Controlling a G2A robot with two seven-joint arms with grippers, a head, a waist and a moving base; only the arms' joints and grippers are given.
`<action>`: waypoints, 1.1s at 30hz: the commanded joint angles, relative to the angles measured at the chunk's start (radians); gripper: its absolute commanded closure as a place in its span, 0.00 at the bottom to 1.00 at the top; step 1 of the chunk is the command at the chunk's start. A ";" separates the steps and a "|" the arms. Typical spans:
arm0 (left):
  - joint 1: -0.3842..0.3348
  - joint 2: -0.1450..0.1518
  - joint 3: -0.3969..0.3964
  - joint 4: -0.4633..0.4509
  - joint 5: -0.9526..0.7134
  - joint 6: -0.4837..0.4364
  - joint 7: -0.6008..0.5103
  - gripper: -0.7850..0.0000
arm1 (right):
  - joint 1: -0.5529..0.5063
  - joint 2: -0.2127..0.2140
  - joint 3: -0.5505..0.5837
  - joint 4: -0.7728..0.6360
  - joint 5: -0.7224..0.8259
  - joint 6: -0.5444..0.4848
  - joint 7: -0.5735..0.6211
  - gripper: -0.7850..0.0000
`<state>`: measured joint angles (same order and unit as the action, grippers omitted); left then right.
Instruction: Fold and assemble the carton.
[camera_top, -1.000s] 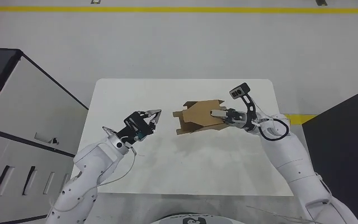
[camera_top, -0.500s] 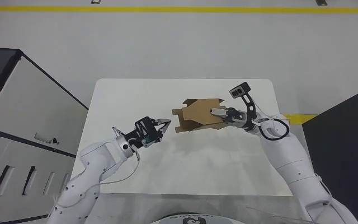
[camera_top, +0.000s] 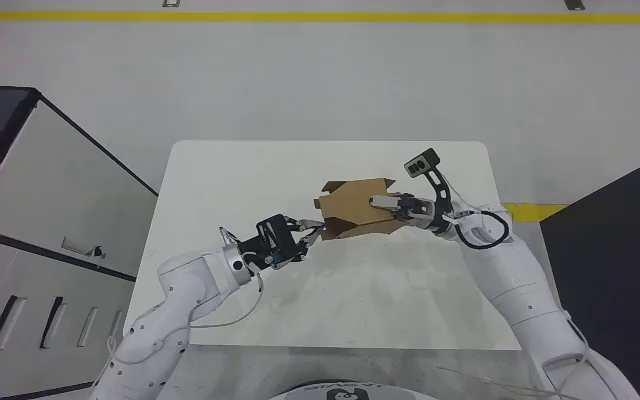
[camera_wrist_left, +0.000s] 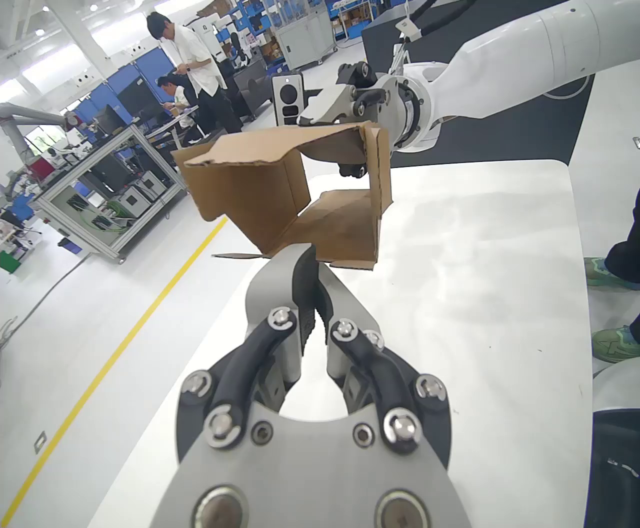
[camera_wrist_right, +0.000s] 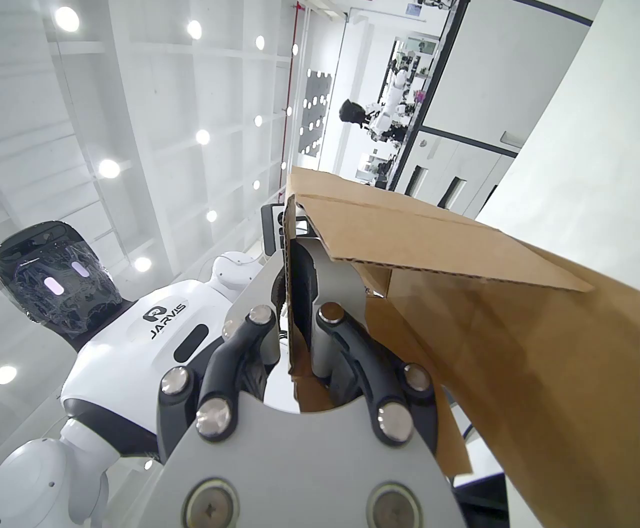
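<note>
A brown cardboard carton (camera_top: 352, 205), partly folded with its flaps loose, hangs well above the white table (camera_top: 230, 180). My right gripper (camera_top: 385, 203) is shut on the carton's top wall; one finger lies inside that wall and one outside (camera_wrist_right: 295, 260). The carton (camera_wrist_left: 280, 200) opens toward my left gripper (camera_wrist_left: 307, 255), whose fingers are pressed together with nothing between them. Their tips sit at the carton's lower edge, at its near left corner (camera_top: 312, 231). Whether they touch the cardboard I cannot tell. The right gripper (camera_wrist_left: 345, 137) shows behind the carton.
A grey cabinet (camera_top: 40, 200) stands off the table's left side and a black unit (camera_top: 600, 240) off its right. The table's left half and its front strip are bare. A yellow floor line (camera_top: 320, 16) runs beyond the far edge.
My left arm has swung right across the table to the carton's corner and its fingers have stayed shut. The right gripper has shifted the carton slightly left.
</note>
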<state>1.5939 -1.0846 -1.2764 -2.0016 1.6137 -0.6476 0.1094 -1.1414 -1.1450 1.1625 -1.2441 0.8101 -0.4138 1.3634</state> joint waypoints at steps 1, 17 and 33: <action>-0.004 0.000 0.004 0.001 -0.001 0.002 -0.001 1.00 | 0.001 -0.001 -0.003 0.003 0.000 0.004 0.002 1.00; -0.020 0.005 0.028 -0.002 0.010 -0.005 -0.001 1.00 | 0.015 -0.008 -0.022 0.019 0.001 0.021 0.043 1.00; -0.034 0.008 0.063 -0.014 0.031 -0.001 0.004 1.00 | 0.022 -0.016 -0.042 0.017 -0.006 0.030 0.044 1.00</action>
<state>1.5602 -1.0766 -1.2145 -2.0148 1.6439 -0.6487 0.1138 -1.1186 -1.1605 1.1209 -1.2269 0.8031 -0.3839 1.4069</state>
